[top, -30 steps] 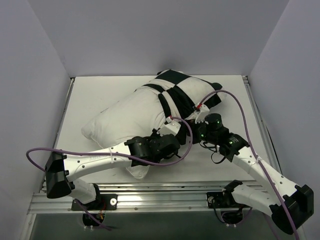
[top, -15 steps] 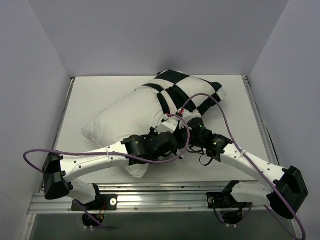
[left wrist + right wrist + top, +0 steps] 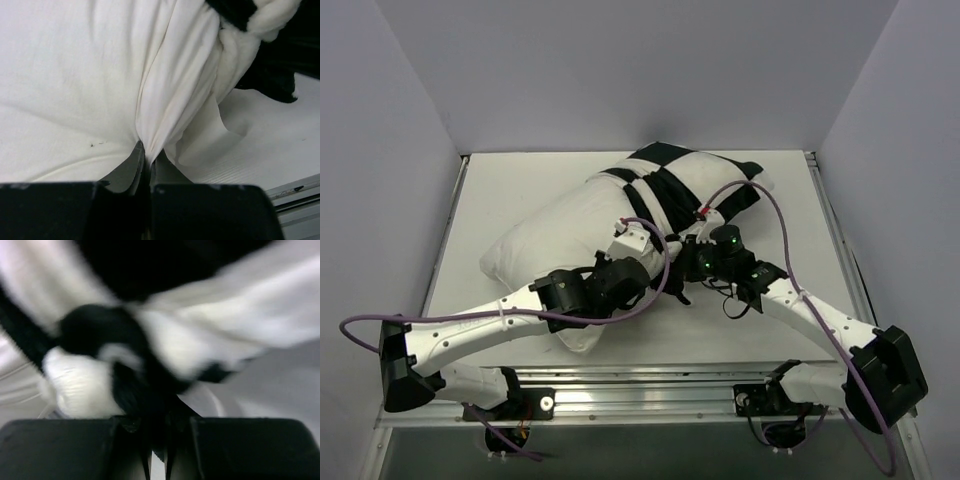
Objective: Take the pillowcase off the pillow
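Observation:
The plump white pillow lies slantwise on the table, its left two thirds bare. The black and white checkered pillowcase is bunched over its far right end. My left gripper is at the pillow's near side, by the case's edge. In the left wrist view it is shut on a pinched fold of the white pillow, with the pillowcase at the upper right. My right gripper sits just right of the left one. In the blurred right wrist view it is shut on a bunch of the pillowcase.
The white table is boxed in by grey walls at the left, back and right. A metal rail runs along the near edge by the arm bases. Purple cables loop over both arms.
My right gripper has moved left to the pillowcase's near edge and shut on it. The left arm, still shut on the pillow, has drawn back to the left.

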`<action>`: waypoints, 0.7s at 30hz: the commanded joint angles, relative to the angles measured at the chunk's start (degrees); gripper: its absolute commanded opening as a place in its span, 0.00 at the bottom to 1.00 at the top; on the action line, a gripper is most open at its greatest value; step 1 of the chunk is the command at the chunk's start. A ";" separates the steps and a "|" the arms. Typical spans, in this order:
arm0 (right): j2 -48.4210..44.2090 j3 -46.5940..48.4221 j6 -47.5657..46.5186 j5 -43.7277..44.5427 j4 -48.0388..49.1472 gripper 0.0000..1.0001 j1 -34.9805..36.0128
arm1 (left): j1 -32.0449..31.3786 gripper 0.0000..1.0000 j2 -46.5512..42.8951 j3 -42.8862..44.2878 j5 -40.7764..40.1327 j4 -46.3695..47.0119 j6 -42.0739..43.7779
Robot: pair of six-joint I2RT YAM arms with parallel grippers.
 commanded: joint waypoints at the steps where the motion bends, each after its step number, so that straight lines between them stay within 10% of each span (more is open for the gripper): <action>1: 0.74 2.81 -0.11 6.18 -1.29 0.00 -8.21 | 1.70 0.02 -6.46 1.13 -1.51 -2.86 -5.31; 14: 0.40 13.54 12.72 5.23 -6.67 0.00 -32.89 | 6.90 0.02 -19.56 7.28 -5.29 -17.20 -7.51; 21: -0.92 16.18 13.00 -1.10 -1.32 0.00 -33.71 | 7.51 0.02 -19.23 8.69 -0.65 -15.73 -4.71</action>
